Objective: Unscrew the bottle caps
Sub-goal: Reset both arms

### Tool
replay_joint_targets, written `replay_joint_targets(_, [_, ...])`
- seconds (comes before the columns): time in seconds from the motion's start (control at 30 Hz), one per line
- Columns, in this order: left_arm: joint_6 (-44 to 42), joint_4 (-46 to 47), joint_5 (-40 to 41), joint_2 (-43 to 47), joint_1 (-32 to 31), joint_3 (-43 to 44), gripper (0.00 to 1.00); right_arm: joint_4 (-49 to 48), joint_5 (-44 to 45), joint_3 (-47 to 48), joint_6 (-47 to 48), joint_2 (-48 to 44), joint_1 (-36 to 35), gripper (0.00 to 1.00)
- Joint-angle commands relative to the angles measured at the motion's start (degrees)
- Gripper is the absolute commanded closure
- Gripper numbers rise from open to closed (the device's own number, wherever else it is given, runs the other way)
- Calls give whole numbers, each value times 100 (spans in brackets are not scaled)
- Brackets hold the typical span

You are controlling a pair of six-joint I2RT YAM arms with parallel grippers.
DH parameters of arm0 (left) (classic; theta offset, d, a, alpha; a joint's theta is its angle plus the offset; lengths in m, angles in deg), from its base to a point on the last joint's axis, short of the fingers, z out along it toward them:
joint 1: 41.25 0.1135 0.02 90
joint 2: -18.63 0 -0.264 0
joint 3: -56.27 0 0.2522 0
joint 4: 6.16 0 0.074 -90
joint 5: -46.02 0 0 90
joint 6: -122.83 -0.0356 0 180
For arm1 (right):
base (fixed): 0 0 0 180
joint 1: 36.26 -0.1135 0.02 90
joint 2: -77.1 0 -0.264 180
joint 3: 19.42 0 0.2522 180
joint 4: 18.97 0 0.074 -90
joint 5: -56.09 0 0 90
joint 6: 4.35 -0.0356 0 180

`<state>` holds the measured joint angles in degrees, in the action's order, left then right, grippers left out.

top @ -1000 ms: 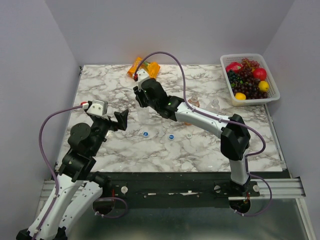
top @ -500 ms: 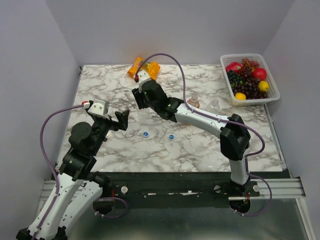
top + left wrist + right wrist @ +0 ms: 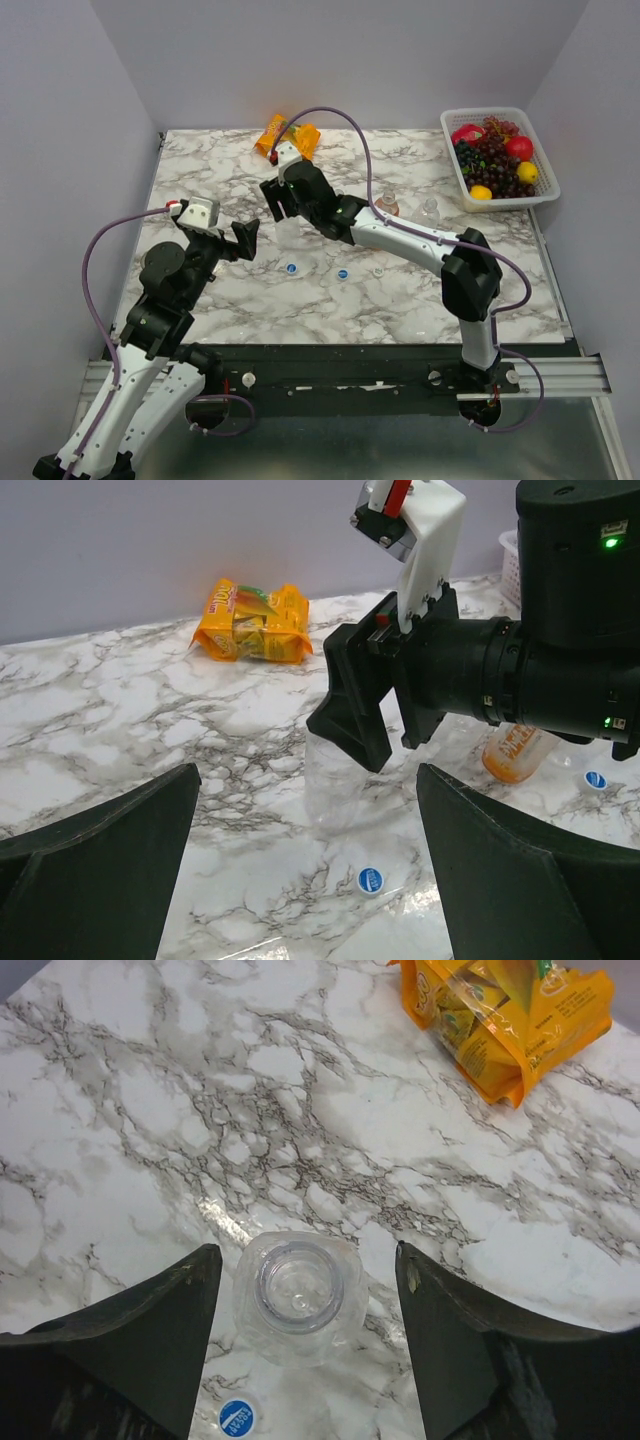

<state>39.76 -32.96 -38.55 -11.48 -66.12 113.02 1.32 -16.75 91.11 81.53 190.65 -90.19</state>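
1. Bottle caps point(image 3: 342, 273) lie loose in a short row on the marble table point(image 3: 250, 310), near its middle. Two are blue and a pale one sits at the right end. A fourth cannot be made out.
2. One clear bottle point(image 3: 298, 1285) stands upright just beyond the left blue cap point(image 3: 236, 1417). The right wrist view looks straight down its bare, open neck, so this bottle is already uncapped.
3. An orange bottle point(image 3: 520, 750) stands further right, its middle hidden behind the right arm. Whether it is capped cannot be told.
4. Over the last second the right claw point(image 3: 283, 200) has opened, and it is now centred above the clear bottle. The left arm has hardly moved.
5. That probably means the right claw has just let go of a finished bottle and is about to leave it. No unscrewing is under way.
6. The right claw is spread wide, one finger on each side of the bottle with a clear gap. It touches and grips nothing.
7. The left claw point(image 3: 243, 238) hovers to the near left, pointed at the same bottle. Its jaws are wide apart and empty.
8. A snack packet point(image 3: 253, 620) lies at the far edge, and a basket point(image 3: 500, 110) of fruit sits at the far right, both well apart from the work.
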Motion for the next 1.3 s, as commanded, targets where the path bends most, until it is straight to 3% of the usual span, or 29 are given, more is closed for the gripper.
replay_joint_targets(0.0, [18,-67,-86,-30,25,-27,1,33,287,79,183,-439,5,21])
replay_joint_targets(0.33, [35,-111,107,-74,25,-18,1,-2,-178,-263,70,-1344,67,14])
replay_joint_targets(0.47, [88,-173,169,-171,25,26,1,-55,-775,-808,-343,-2142,689,15])
replay_joint_targets(0.7, [80,-173,81,-276,25,26,1,-186,-750,-2258,-651,-3698,1648,14])
replay_joint_targets(0.9, [150,-85,204,-233,25,44,1,-187,-399,-3585,-704,-5447,2501,14])
replay_joint_targets(1.07, [448,-76,590,-232,25,140,1,-38,268,-4306,-643,-6773,2642,14])
replay_joint_targets(1.27, [475,-41,626,-197,25,114,1,182,612,-4895,-687,-7584,2642,14])
